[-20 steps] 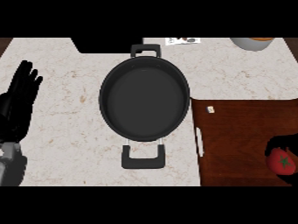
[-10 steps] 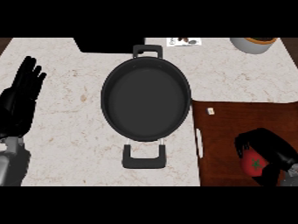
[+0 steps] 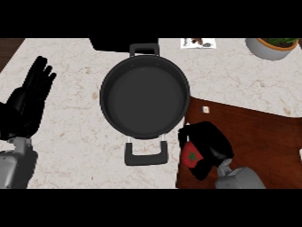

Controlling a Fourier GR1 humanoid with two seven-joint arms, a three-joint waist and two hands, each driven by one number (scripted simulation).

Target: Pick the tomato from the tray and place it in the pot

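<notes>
A dark oval pot with two handles stands in the middle of the counter, with nothing inside. To its right lies a brown wooden tray. My right hand is over the tray's left edge, fingers curled round a red tomato that shows below its palm. The hand and tomato are just right of the pot's near handle. My left hand stays open at the left of the counter, fingers up.
A potted plant in a light bowl stands at the back right. A small printed card lies at the back behind the pot. A dark object sits at the back edge.
My right hand has moved left across the tray with the tomato, from the tray's right side to its left edge near the pot. The left hand has barely shifted.
</notes>
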